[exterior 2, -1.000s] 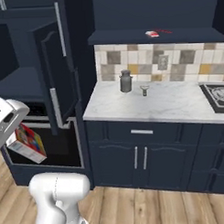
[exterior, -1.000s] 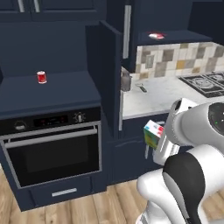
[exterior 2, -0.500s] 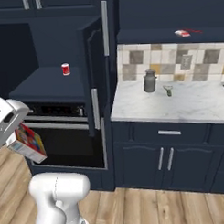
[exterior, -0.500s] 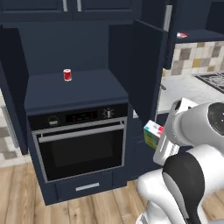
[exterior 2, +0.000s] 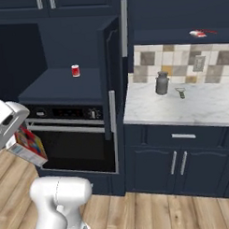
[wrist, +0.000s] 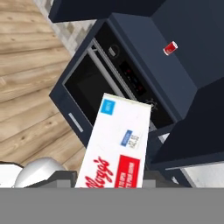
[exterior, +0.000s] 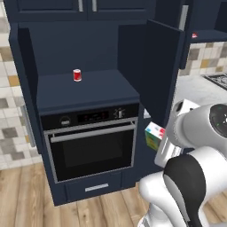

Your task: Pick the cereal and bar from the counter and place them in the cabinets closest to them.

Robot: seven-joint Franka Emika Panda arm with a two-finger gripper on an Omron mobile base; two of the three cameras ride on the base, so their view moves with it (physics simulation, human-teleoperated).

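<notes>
End effector [wrist: 114, 186] clamped on cereal [wrist: 117, 144]

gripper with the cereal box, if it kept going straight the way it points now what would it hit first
Judging by the hand view, the gripper, shut on the cereal, points at the front of the black oven in the tall cabinet, near its control panel. The box's far end would likely meet it first, though depth is unclear.

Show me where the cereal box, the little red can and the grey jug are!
cereal [wrist: 118, 144]: hand view, on its white side panel.
red can [exterior: 77, 75]: left base view, on its side wall.
grey jug [exterior 2: 161, 84]: right base view, on its body.
</notes>
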